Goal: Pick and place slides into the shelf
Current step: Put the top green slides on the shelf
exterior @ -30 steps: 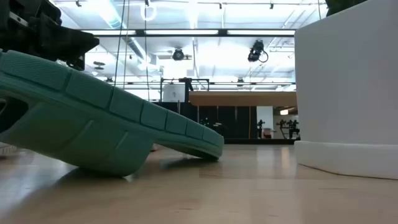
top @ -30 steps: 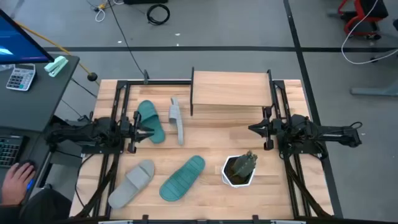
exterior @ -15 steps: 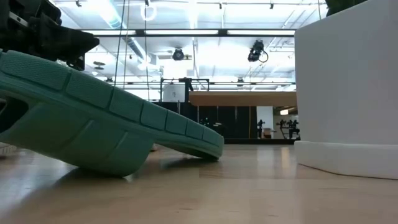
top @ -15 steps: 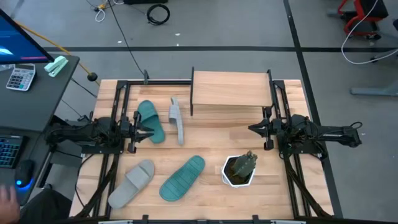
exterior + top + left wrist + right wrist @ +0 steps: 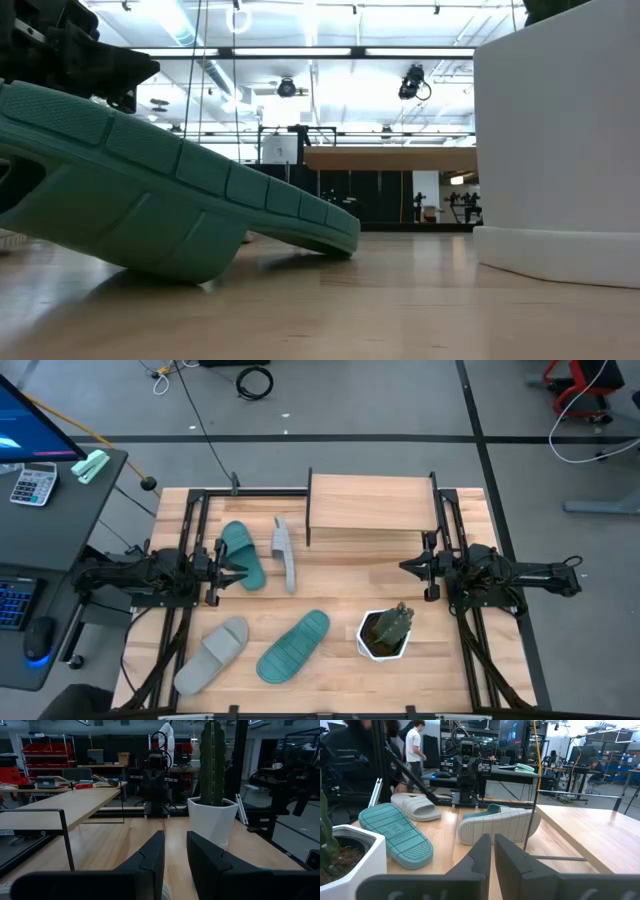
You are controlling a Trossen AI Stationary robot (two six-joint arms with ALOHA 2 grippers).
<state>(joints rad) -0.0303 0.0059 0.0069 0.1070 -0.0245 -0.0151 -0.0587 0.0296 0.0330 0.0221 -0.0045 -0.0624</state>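
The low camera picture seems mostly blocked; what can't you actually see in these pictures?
- Low view: a teal slide and the white pot fill the picture, hiding most of the other slides, but the shelf's front edge shows between them.
- High view: the shelf shows only its plank top; the space beneath is hidden.
- High view: the grey slide on its edge shows only its side.

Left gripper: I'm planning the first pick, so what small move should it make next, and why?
Probably open a little wider, tilt down and lower toward the teal slide lying below it. The left gripper holds nothing, its fingers only slightly parted, and all four slides are on the table, none on the shelf. The right gripper waits shut beside the shelf.
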